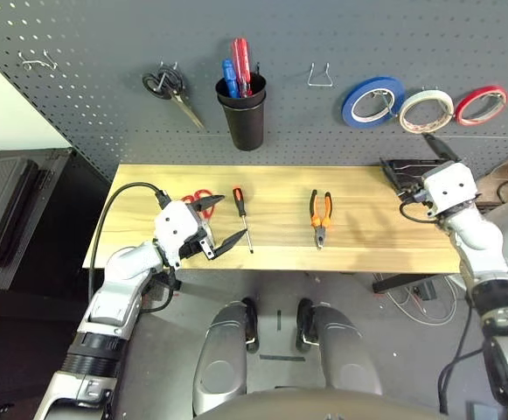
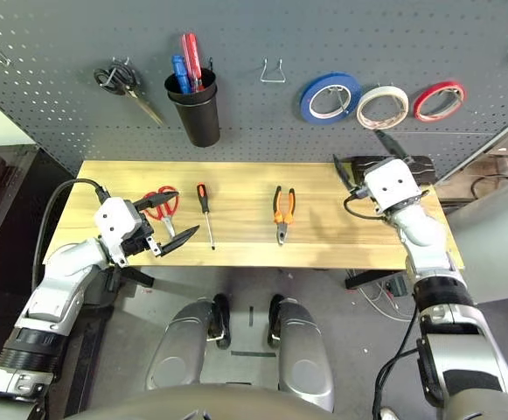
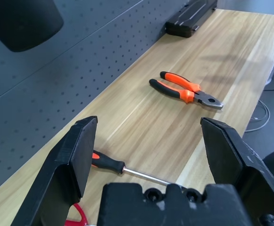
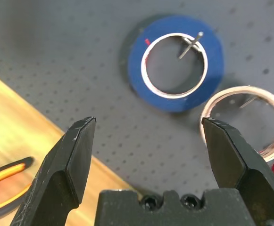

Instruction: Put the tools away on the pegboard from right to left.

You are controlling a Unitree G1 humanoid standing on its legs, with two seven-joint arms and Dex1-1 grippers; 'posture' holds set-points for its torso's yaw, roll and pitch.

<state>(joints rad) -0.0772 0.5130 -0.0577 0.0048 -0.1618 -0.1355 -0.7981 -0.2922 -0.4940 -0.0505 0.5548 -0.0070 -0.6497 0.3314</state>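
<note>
The dark grey pegboard (image 1: 323, 35) stands upright along the far edge of the wooden desk (image 1: 367, 227). On its right part three tape rolls hang side by side on wire hooks: a blue tape roll (image 1: 372, 101), the cream-white tape roll (image 1: 426, 110) just right of it, and a red tape roll (image 1: 481, 105) at the far right. An empty wire hook (image 1: 320, 76) sits left of the blue roll; further left a black cup (image 1: 242, 112) on the board holds a blue-handled tool and a red-handled tool, and black-handled scissors (image 1: 171, 91) hang left of the cup. On the desk, the orange-and-black-handled pliers (image 1: 321, 213) lie near the middle, nose toward the near edge. The slim orange-and-black-handled screwdriver (image 1: 241, 214) lies left of them, handle toward the board and shaft toward the near edge. The red-handled scissors (image 1: 198, 199) lie near the left end of the desk, partly behind the left gripper (image 1: 217, 224), which hovers over the near left corner with its jaws wide apart and empty, pointing along the desk toward the screwdriver and pliers. The right gripper (image 1: 418, 150) is raised over the right end of the desk, jaws spread and holding nothing, aimed at the board below the blue and cream-white rolls. A flat black case (image 1: 402, 169) lies at the far right corner of the desk, behind that gripper.
</note>
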